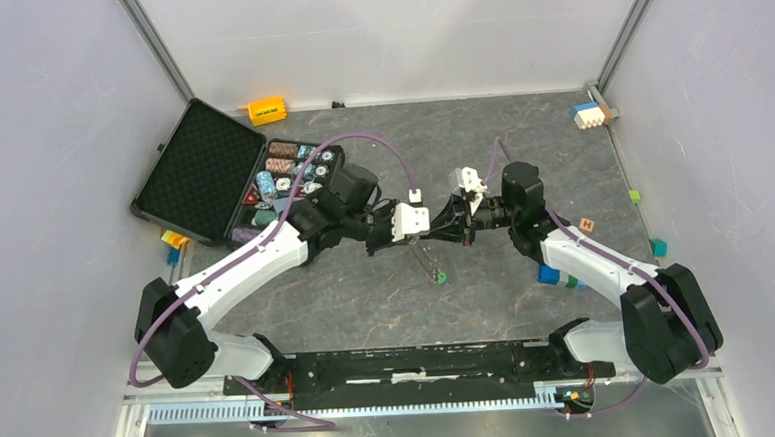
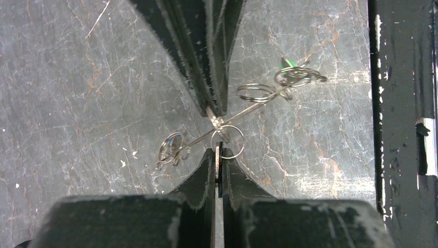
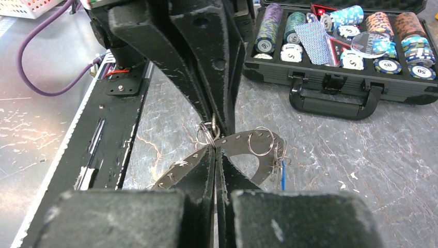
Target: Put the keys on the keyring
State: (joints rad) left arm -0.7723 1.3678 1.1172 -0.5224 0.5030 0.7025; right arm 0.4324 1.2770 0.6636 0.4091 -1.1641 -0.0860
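Centre frame, right gripper [image 3: 215,150] clamps flat grey perforated metal keyring [image 3: 232,143] – left gripper [image 2: 218,155], tip-to-tip opposite, pinches 1 small wire ring [image 2: 227,142] at its edge.

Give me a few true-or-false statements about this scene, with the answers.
1. The right tool is shut on the keyring. True.
2. The left tool is wide open. False: it is shut on a small ring.
3. The green key lies in the chip case. False: it is by the keyring, between the arms.
4. The chip case is closed. False: its lid is open.
5. An orange block sits by the back wall. True.
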